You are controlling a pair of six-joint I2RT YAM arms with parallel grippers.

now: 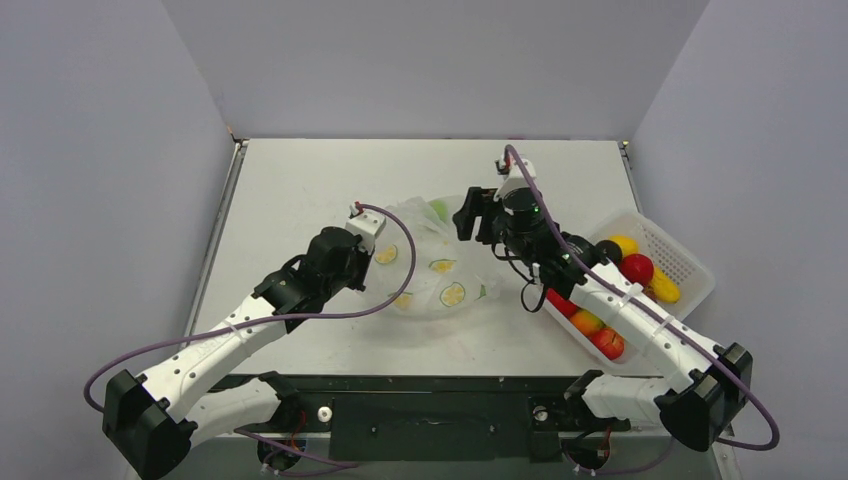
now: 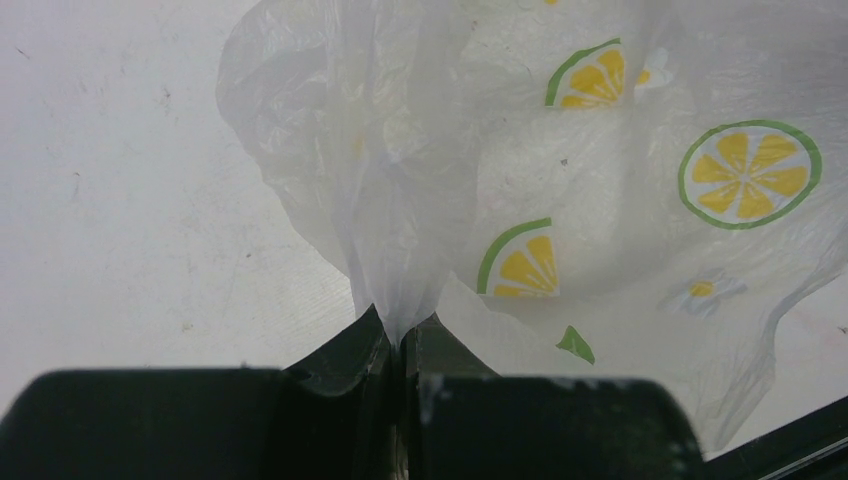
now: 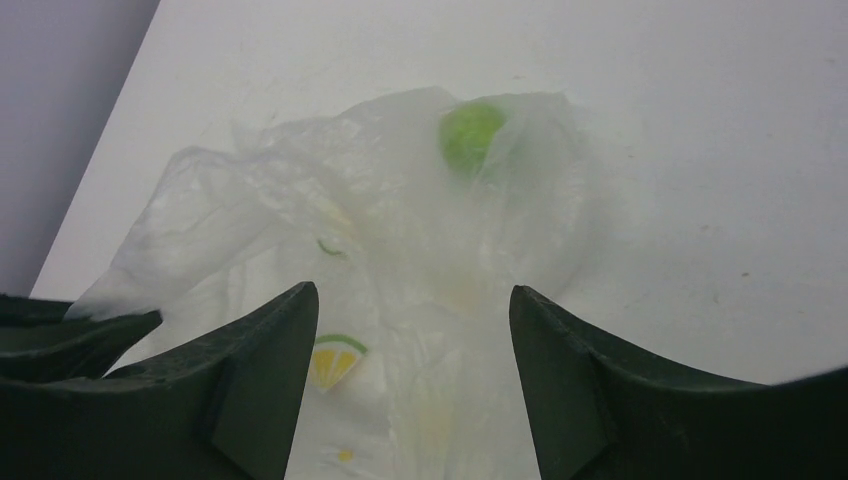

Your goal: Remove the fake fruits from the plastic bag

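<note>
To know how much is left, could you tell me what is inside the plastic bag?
One lime-green fruit shows through the film at the far end of the plastic bag. Crumpled, printed folds cover the rest, so more fruit could be hidden.

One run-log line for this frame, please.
left jaws: shut on plastic bag edge | right jaws: open over bag, empty | green fruit: inside bag | basket: holds other fruits

top view looks down; both wrist views (close) share the plastic bag (image 2: pixel 600 250).
</note>
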